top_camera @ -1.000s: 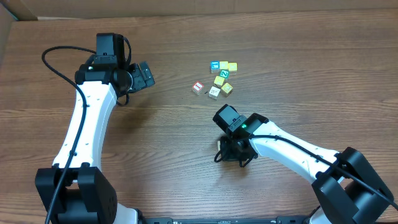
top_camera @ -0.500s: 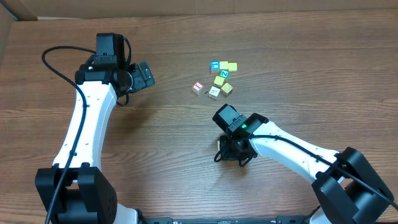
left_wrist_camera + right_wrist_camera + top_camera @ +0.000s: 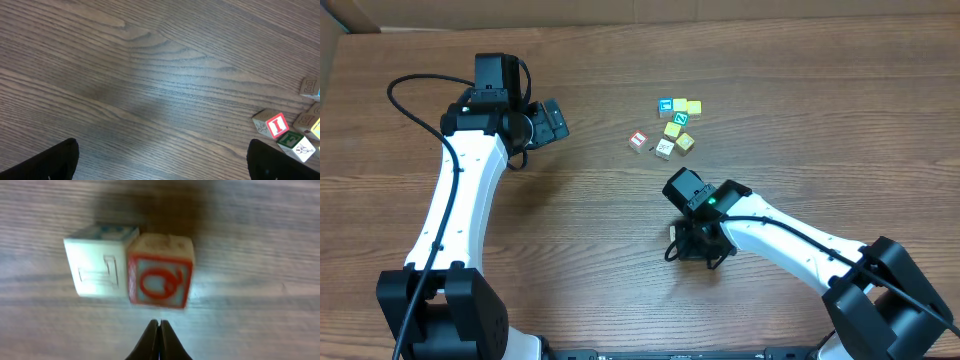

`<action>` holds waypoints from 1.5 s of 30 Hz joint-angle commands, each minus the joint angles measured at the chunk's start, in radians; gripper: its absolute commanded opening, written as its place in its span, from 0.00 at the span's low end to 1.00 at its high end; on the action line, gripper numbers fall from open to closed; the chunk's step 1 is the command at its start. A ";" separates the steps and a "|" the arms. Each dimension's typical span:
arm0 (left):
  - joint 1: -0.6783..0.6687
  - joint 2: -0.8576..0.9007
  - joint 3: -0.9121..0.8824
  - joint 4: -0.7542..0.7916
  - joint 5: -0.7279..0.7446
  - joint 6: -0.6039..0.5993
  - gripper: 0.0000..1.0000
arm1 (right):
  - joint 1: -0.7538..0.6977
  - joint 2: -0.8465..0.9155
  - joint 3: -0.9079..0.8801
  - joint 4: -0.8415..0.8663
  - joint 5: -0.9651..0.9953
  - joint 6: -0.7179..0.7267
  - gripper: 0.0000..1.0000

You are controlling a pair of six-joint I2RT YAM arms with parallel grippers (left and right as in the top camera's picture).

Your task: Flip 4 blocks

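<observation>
Two blocks lie side by side in the right wrist view: a cream one point(image 3: 100, 262) with an embossed letter and a red-printed one point(image 3: 161, 276). My right gripper point(image 3: 159, 323) is shut and empty, its tips just short of the red-printed block. From overhead, the right gripper point(image 3: 693, 248) points down at the table and hides that pair. A cluster of blocks point(image 3: 670, 128) lies farther back, with a red-printed block point(image 3: 639, 139) at its left edge. My left gripper point(image 3: 556, 122) hovers open left of the cluster. The red "I" block point(image 3: 275, 125) sits right of the open left gripper point(image 3: 161, 152).
A blue-printed cube point(image 3: 665, 105) and a green-printed cube point(image 3: 682, 120) sit in the cluster. A green-printed cube point(image 3: 294, 141) lies beside the red "I" block. A cardboard box edge point(image 3: 335, 60) runs along the table's back.
</observation>
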 commanded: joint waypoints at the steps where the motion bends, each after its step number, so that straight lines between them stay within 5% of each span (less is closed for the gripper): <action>1: -0.001 0.005 0.021 0.001 0.001 -0.009 1.00 | -0.006 -0.030 0.178 -0.064 -0.022 -0.073 0.04; 6: -0.001 0.005 0.021 0.001 0.001 -0.009 1.00 | -0.054 -0.035 0.347 -0.092 -0.015 -0.072 0.04; 21: -0.001 0.005 0.020 0.001 0.001 -0.009 1.00 | -0.064 0.192 0.346 -0.042 0.023 -0.011 0.04; 45: -0.001 0.005 0.021 0.001 0.001 -0.009 1.00 | -0.064 0.209 0.246 0.015 0.006 -0.011 0.04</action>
